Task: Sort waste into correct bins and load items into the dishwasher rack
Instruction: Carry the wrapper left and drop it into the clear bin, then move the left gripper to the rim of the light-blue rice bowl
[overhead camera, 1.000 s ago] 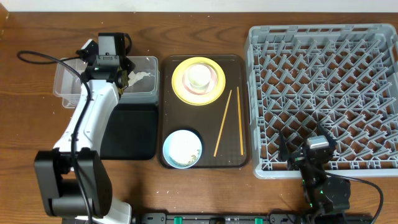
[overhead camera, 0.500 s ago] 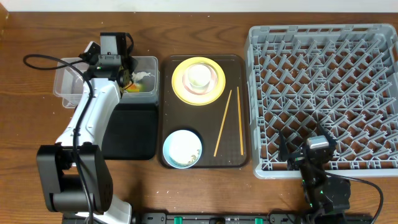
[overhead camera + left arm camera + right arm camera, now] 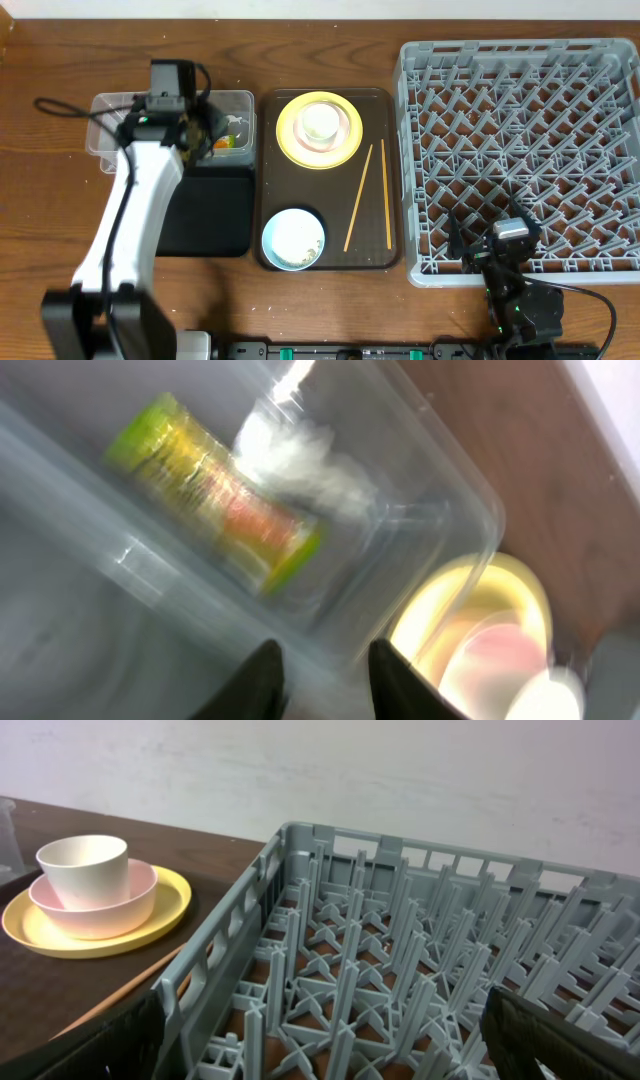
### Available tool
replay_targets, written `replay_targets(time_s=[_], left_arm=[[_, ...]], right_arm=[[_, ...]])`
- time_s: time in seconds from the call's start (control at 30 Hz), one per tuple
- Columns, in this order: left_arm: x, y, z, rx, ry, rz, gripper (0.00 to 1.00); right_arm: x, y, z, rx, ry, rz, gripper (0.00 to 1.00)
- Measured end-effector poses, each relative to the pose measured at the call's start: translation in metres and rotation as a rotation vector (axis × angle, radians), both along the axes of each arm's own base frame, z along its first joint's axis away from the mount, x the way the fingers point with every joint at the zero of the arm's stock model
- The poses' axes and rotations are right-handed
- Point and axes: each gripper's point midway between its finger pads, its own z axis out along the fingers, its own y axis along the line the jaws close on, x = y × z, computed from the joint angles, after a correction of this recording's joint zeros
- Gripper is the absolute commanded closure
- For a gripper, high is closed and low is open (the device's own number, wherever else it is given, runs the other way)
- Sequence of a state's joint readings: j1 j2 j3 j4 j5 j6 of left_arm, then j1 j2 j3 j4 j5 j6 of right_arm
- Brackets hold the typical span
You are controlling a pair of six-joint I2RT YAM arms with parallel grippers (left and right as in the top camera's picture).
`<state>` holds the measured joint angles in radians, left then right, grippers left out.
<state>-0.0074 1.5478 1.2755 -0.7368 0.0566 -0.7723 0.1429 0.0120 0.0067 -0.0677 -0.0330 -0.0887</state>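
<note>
- Overhead: one square grey plastic rack (image 3: 520,150), its floor a grid of upright pegs, is standing at the right.
- One dark brown serving tray (image 3: 268,190) is carrying one round yellow plate (image 3: 284,130), with one pinkish bowl (image 3: 343,128) and one small white cup (image 3: 320,122) stacked on it. It is also carrying one light blue bowl (image 3: 293,238) and two thin wooden chopsticks (image 3: 358,197).
- One clear plastic tub (image 3: 105,110) and one flat black tray (image 3: 205,210) are sitting edge to edge at the left, and the left gripper (image 3: 195,135) is hanging over the tub.
- Left wrist: one crinkled yellow-green wrapper (image 3: 215,495) and one crumpled white tissue (image 3: 300,455) are lying in the tub, touching. The wrapper's print is too blurred to read.
- The left gripper's fingertips (image 3: 262,680) are standing slightly apart, gripping nothing.
- Right wrist: the right gripper (image 3: 330,1050) is sitting wide open at the rack's edge, holding nothing.
</note>
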Motion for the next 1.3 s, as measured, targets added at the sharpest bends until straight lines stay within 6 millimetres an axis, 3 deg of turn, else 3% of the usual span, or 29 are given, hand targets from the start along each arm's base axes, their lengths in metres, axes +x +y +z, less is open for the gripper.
replay_targets(time_s=[0.07, 0.13, 0.37, 0.67, 0.83, 0.97, 1.3], left_arm=[[-0.032, -0.003, -0.001, -0.005, 0.097, -0.027, 0.92], [-0.061, -0.004, -0.007, -0.004, 0.208, -0.054, 0.92], [-0.103, -0.027, -0.031, 0.036, 0.374, -0.264, 0.92], [-0.126, -0.074, -0.047, 0.081, 0.420, -0.507, 0.90], [-0.132, -0.110, -0.051, 0.110, 0.381, -0.648, 0.76], [-0.141, -0.139, -0.054, 0.127, 0.351, -0.754, 0.70], [-0.163, -0.189, -0.056, 0.160, 0.288, -0.945, 0.68]], right_arm=[[0.000, 0.000, 0.000, 0.000, 0.000, 0.000, 0.01], [0.000, 0.000, 0.000, 0.000, 0.000, 0.000, 0.01], [0.000, 0.000, 0.000, 0.000, 0.000, 0.000, 0.01], [0.000, 0.000, 0.000, 0.000, 0.000, 0.000, 0.01], [0.000, 0.000, 0.000, 0.000, 0.000, 0.000, 0.01], [0.000, 0.000, 0.000, 0.000, 0.000, 0.000, 0.01], [0.000, 0.000, 0.000, 0.000, 0.000, 0.000, 0.01]])
